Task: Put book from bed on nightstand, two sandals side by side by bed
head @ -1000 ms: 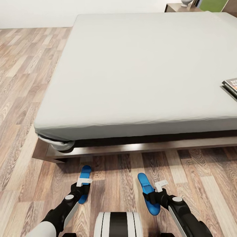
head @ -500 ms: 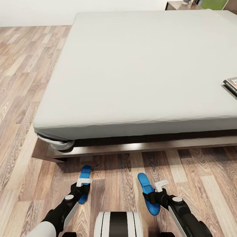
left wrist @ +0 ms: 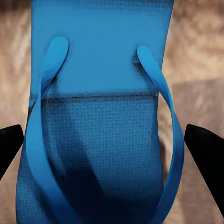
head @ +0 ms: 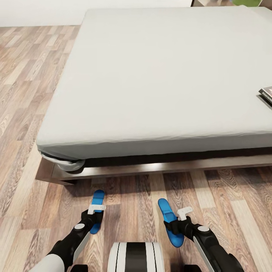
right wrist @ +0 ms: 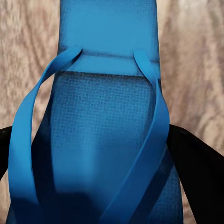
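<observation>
Item: pair of blue sandals, one per arm, in front of the near edge of the bed above the wood floor. The left sandal sits at the left gripper; the right sandal sits at the right gripper, toes of both pointing toward the bed frame, the two well apart from each other. Likely handling: light, thin, flexible foam-like sole with a soft looped strap; not fragile, apt to bend or swing if pinched at one end, so a hold across the sole's width near the middle looks soundest. In the left wrist view the left sandal lies between the dark fingers, which stand at either edge of the sole with a sliver of floor showing on one side; whether they press it cannot be told. In the right wrist view the right sandal lies between the fingers, which meet its edges and appear to be gripping it. Whether either sole touches the floor cannot be told. Second item: book, flat on the mattress at its right edge, well apart from both arms, thin and stiff enough to take by its edge.
</observation>
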